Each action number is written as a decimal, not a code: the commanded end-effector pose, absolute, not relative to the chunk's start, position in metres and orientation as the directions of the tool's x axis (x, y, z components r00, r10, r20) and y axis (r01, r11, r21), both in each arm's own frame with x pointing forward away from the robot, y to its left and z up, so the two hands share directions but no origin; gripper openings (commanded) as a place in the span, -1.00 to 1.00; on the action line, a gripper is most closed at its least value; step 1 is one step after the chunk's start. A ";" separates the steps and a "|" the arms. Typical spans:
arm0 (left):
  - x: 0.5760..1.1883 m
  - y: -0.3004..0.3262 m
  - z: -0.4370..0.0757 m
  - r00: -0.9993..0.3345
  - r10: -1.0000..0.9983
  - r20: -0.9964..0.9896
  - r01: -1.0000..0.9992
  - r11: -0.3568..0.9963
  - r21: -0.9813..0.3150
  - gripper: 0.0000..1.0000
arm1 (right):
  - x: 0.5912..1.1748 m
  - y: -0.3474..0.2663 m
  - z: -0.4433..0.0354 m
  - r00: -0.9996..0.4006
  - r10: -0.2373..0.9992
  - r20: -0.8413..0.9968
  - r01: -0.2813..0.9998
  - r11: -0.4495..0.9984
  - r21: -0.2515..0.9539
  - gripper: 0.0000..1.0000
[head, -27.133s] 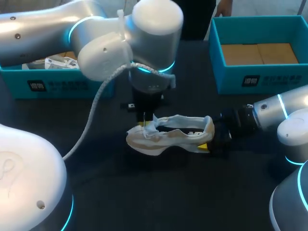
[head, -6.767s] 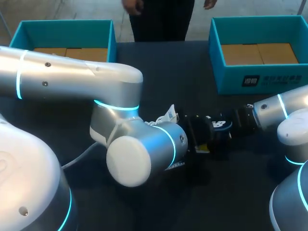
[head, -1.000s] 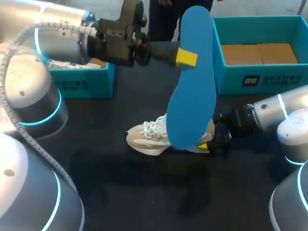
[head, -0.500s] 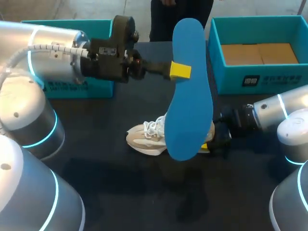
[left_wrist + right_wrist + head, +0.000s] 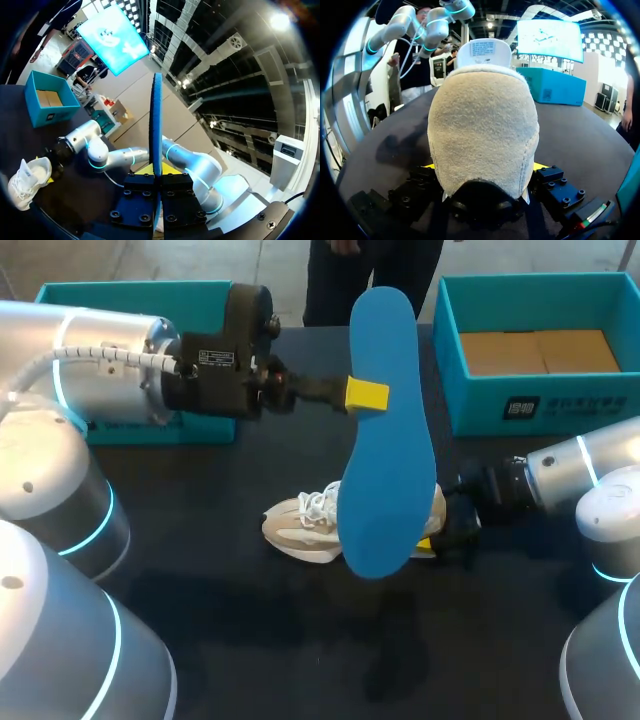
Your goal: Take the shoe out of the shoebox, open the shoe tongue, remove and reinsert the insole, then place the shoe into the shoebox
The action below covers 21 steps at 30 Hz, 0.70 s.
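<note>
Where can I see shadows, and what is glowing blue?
Head view: faint shadows lie on the table in front of the shoe, under the raised insole; blue rings glow on the left arm and right arm. Right wrist view: a dark shadow sits beside the shoe.

I've got the left claw [image 5: 365,395] pinching the blue insole [image 5: 385,470], upright above the white shoe [image 5: 300,525] on the tabletop [image 5: 300,640]. Right claw [image 5: 440,532] at the heel. Left shoebox [image 5: 140,420] and right shoebox [image 5: 540,405] sit behind.

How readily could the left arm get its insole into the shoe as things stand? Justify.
Probably yes: the left gripper holds the insole raised beside the shoe, nothing lies between them, and the right gripper grips its heel; the insole's tilt may need correcting.
</note>
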<state>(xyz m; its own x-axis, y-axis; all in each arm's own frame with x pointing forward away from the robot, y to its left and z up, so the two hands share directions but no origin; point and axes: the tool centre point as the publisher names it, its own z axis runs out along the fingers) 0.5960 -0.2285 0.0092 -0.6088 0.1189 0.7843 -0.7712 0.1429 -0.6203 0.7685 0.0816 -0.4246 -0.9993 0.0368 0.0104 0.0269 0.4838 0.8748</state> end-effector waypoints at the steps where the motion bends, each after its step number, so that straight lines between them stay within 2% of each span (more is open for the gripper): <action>1: 0.595 -0.229 0.007 -0.609 0.121 0.784 -0.772 0.138 -0.621 -1.00 | 0.769 0.083 -0.425 -0.999 0.038 0.011 0.028 0.487 0.873 -0.55; 2: 0.595 -0.229 0.007 -0.609 0.121 0.784 -0.772 0.138 -0.621 -1.00 | 0.769 0.083 -0.425 -0.999 0.038 0.011 0.028 0.487 0.873 -0.23; 3: 0.595 -0.229 0.007 -0.609 0.121 0.784 -0.772 0.138 -0.621 -1.00 | 0.769 0.083 -0.425 -0.999 0.038 0.011 0.028 0.487 0.873 -0.07; 5: 0.595 -0.229 0.007 -0.609 0.121 0.784 -0.772 0.138 -0.621 -1.00 | 0.769 0.083 -0.425 -0.999 0.038 0.011 0.028 0.487 0.873 1.00; 21: 0.595 -0.229 0.007 -0.609 0.121 0.784 -0.772 0.138 -0.621 -1.00 | 0.765 0.071 -0.413 -0.999 0.047 0.005 0.029 0.513 0.858 1.00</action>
